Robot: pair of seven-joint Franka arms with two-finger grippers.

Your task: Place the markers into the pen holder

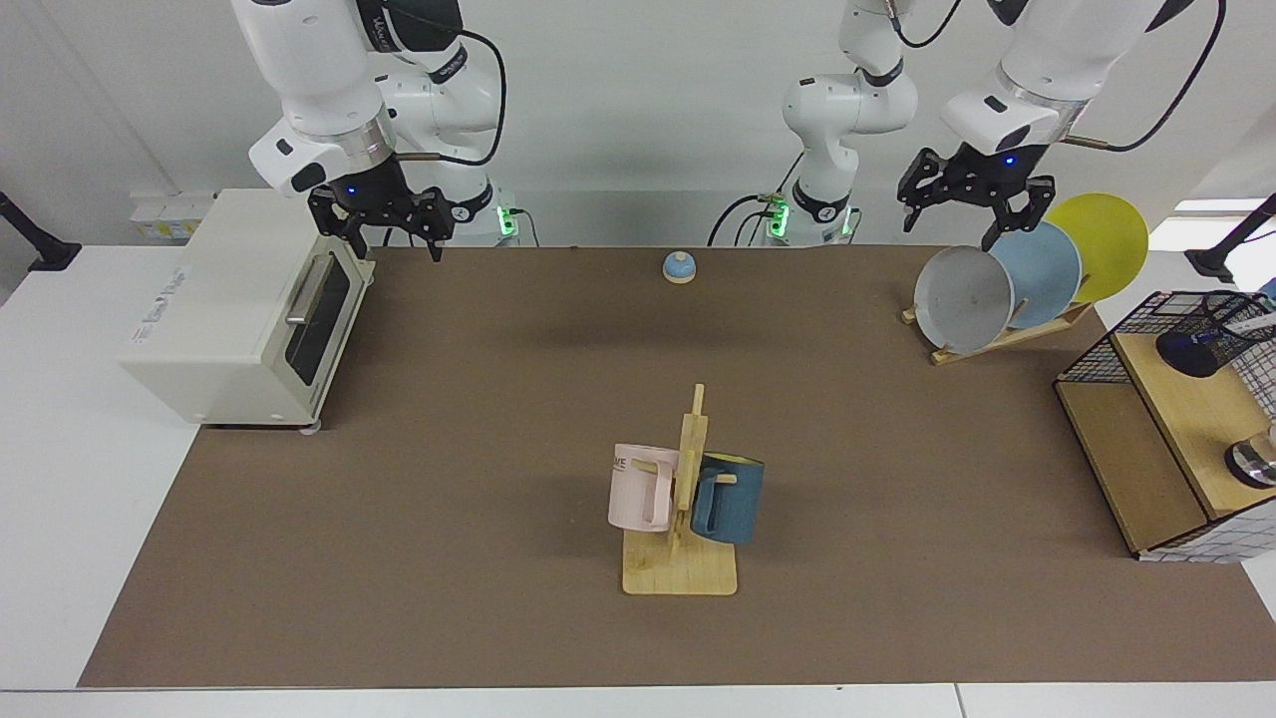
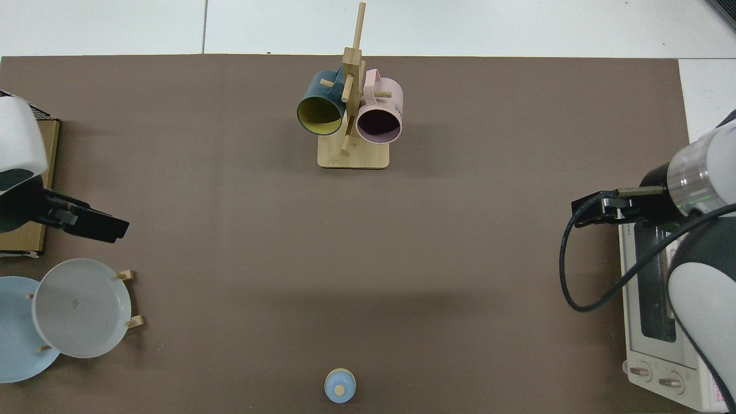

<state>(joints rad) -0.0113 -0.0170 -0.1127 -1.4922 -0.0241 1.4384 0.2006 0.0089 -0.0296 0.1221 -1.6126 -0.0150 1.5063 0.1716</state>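
The pen holder (image 1: 1214,329), a small black mesh cup, stands on the top shelf of the rack at the facing view's right edge. A white marker (image 1: 1246,325) shows at its mouth, seemingly inside it. My left gripper (image 1: 950,227) hangs open and empty above the plate rack, well left of the holder and apart from it. In the top view its dark hand (image 2: 95,223) juts in from the left edge. My right gripper (image 1: 397,249) waits open and empty over the toaster oven's front corner. The holder and marker are out of the top view.
A toaster oven (image 1: 239,309) sits at the left. A wooden mug tree (image 1: 683,558) with a pink and a blue mug stands mid-table. Grey, blue and yellow plates lean in a plate rack (image 1: 997,339). A blue bell (image 1: 679,266) sits at the back, a wire-grid shelf rack (image 1: 1136,469) at the right.
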